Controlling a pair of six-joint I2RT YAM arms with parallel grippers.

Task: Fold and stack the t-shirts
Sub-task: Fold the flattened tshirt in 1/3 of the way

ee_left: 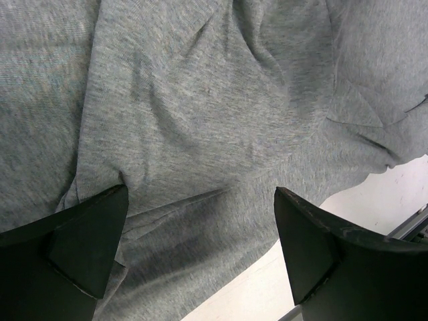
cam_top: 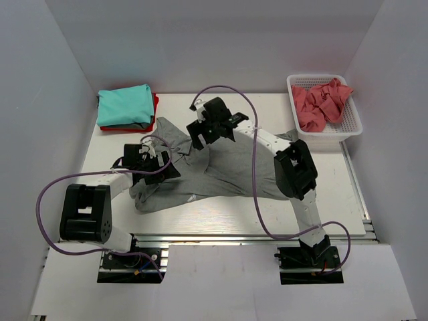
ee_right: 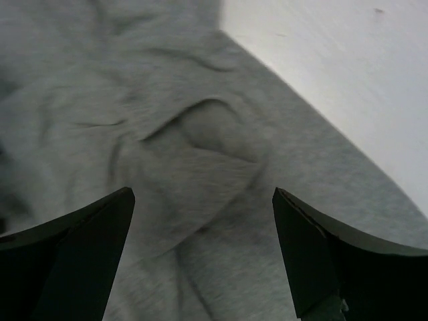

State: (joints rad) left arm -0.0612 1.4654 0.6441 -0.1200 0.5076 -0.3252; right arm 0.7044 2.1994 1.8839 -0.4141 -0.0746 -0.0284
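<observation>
On the worktop (cam_top: 221, 224) we see the grey t-shirt (cam_top: 227, 167) spread rumpled, with bare surface along its near edge to fold onto. Beyond its far-left corner the teal t-shirt (cam_top: 124, 105) sits folded, topping the stack. The left pincer (ee_left: 200, 254) over its left side and the right pincer (ee_right: 200, 247) over its far edge both gape wide, empty.

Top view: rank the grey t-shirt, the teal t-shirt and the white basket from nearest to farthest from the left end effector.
1. grey t-shirt: directly under the left end effector, mid-table.
2. teal t-shirt: folded, in the far-left corner.
3. white basket: far-right corner, holding the coral-pink t-shirt.
</observation>
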